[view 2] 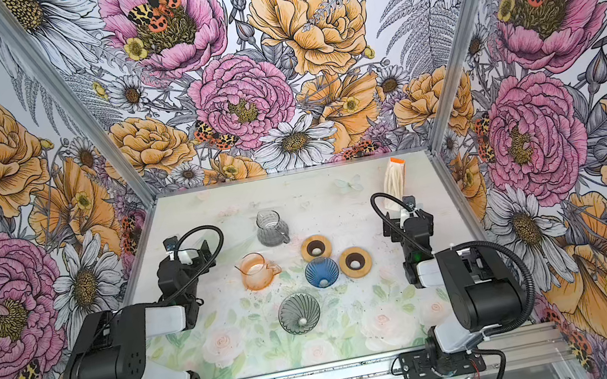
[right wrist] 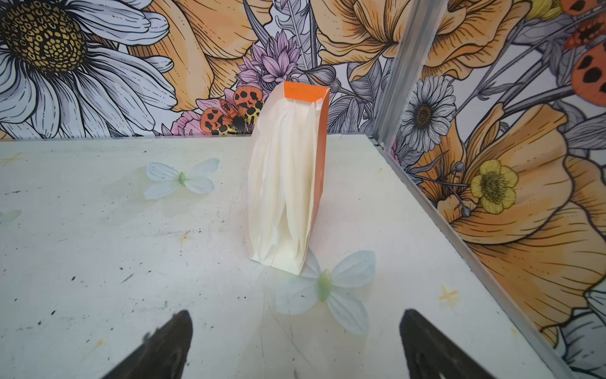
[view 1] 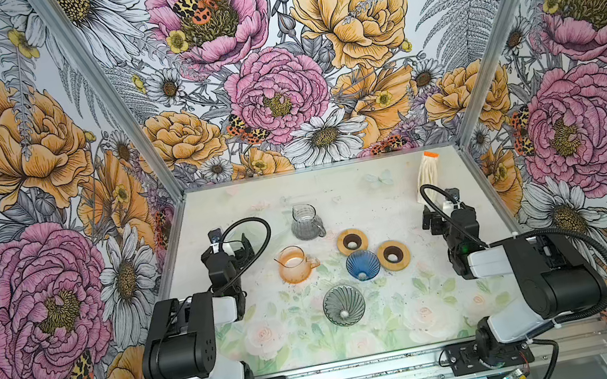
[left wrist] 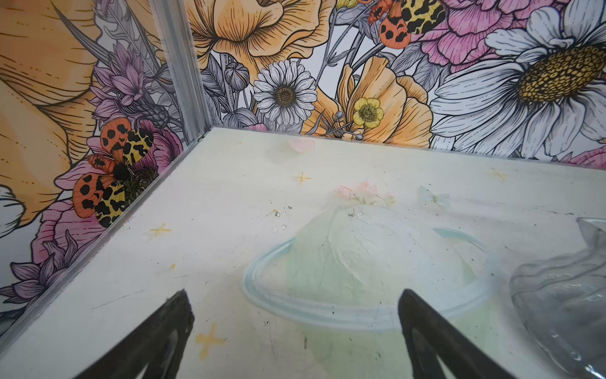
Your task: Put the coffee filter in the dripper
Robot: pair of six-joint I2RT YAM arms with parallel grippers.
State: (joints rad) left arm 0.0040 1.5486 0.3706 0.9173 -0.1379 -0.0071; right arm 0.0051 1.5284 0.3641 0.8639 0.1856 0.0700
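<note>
- Both top views: the filter pack stands upright at the far right corner of the table, well apart from the drippers. The blue dripper lies in front of the far wooden ring and left of the near wooden ring. The grey dripper sits nearer the front. The grey carafe and orange carafe are left of these.
- Left wrist: the left gripper has its jaws spread wide, holding nothing, over bare table. The grey carafe shows at the frame edge.
- Right wrist: the right gripper has its jaws spread wide and empty. The filter pack stands upright ahead, clear of the fingertips.
</note>
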